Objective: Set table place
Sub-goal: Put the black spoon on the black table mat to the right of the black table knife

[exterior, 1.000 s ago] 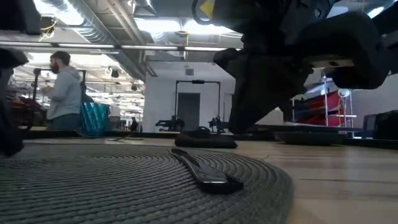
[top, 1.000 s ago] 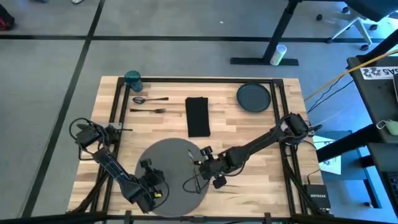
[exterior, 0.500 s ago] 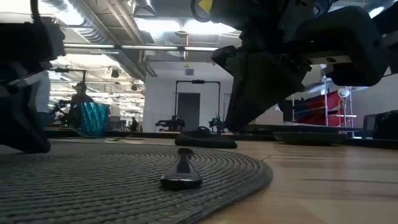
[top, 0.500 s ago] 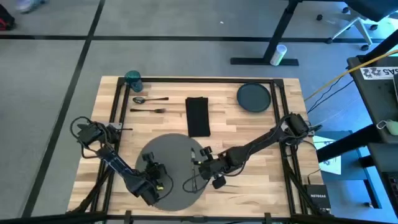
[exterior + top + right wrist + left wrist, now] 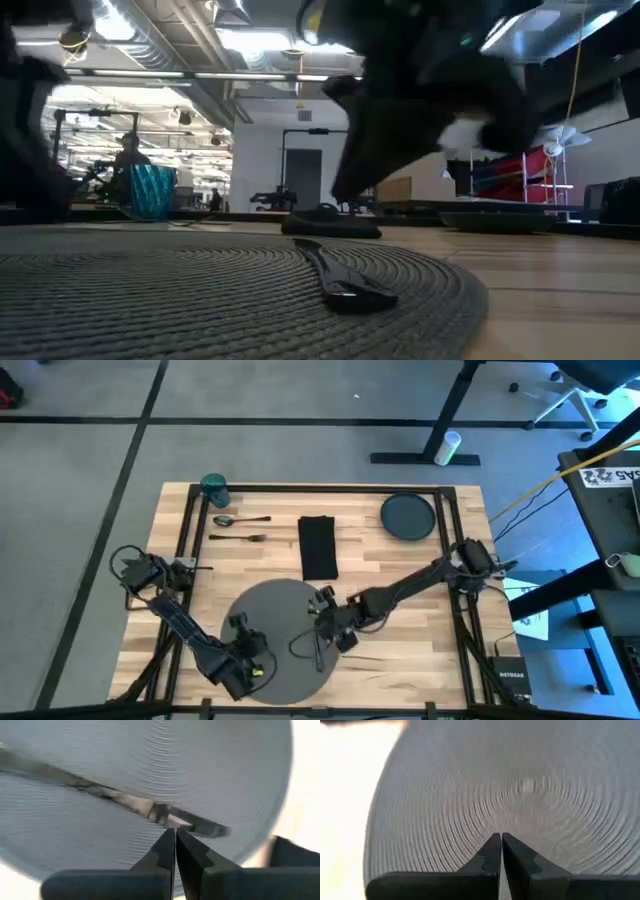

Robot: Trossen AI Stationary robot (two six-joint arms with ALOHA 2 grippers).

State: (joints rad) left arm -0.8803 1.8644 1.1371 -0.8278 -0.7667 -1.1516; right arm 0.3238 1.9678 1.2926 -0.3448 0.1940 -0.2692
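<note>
One mat lies under both claws: left claw pinched empty, right claw pinched empty beside one knife.

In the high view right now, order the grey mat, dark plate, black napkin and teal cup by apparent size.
1. grey mat
2. dark plate and black napkin: too alike in area to rank
3. teal cup
</note>
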